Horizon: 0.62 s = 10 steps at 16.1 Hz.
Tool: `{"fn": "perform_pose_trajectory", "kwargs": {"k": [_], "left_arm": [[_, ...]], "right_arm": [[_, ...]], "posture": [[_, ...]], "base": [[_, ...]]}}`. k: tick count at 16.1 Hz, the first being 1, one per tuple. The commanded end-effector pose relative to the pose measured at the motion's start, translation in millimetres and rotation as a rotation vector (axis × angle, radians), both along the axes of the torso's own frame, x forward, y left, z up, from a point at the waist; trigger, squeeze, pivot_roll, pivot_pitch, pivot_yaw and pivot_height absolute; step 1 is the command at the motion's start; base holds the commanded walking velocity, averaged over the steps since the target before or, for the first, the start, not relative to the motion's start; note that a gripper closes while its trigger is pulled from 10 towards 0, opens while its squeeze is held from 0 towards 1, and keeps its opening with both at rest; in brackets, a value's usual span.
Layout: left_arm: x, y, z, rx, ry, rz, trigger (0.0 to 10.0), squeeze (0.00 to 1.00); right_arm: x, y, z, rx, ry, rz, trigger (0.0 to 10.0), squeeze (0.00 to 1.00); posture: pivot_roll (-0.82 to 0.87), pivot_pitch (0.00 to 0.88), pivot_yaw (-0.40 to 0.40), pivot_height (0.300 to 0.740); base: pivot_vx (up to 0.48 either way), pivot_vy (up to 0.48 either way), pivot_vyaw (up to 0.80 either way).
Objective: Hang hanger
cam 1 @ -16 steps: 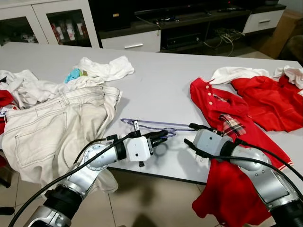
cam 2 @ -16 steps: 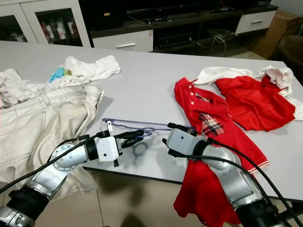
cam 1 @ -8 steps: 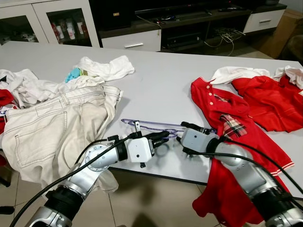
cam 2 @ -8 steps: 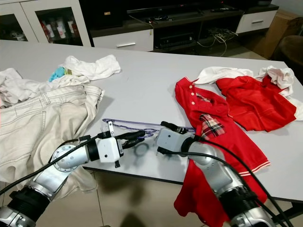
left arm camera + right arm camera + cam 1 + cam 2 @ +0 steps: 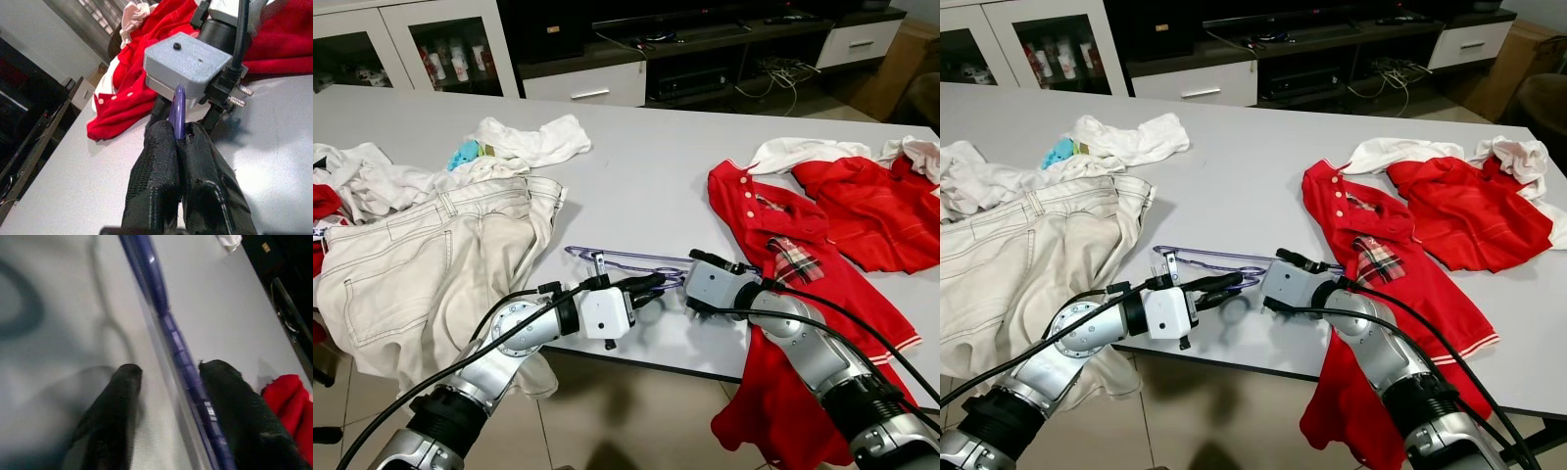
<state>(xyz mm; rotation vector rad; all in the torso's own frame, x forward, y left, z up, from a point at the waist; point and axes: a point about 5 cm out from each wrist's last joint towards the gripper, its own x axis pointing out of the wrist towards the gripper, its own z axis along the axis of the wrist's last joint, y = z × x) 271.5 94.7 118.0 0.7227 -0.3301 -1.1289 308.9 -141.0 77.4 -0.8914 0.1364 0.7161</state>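
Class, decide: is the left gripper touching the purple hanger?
Touching. The left wrist view shows the left gripper with both fingers pressed shut on the purple hanger.

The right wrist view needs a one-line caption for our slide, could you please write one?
Open right gripper straddling the translucent purple plastic hanger held above the grey table.

A translucent purple hanger is held at centre frame above the pale grey table; cream jeans left, red shirts with plaid trim right.
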Motion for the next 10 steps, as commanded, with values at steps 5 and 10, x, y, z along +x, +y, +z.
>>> {"fn": "perform_pose_trajectory", "kwargs": {"k": [5, 10], "left_arm": [[-2.4, -3.5, 2.5, 0.007, -0.028, -0.024, 10.0, 0.00], [-2.7, -4.0, 2.4, 0.008, -0.030, -0.027, 10.0, 0.00]], "right_arm": [[6.1, -2.1, 5.8, 0.047, -0.017, -0.036, 7.0, 0.00], [7.1, -2.0, 7.3, 0.047, -0.027, -0.041, 10.0, 0.00]], "posture": [[-0.08, 0.000, 0.037, 0.740], [-0.08, 0.000, 0.037, 0.740]], "base": [[0.000, 0.000, 0.00], [0.000, 0.000, 0.00]]}}
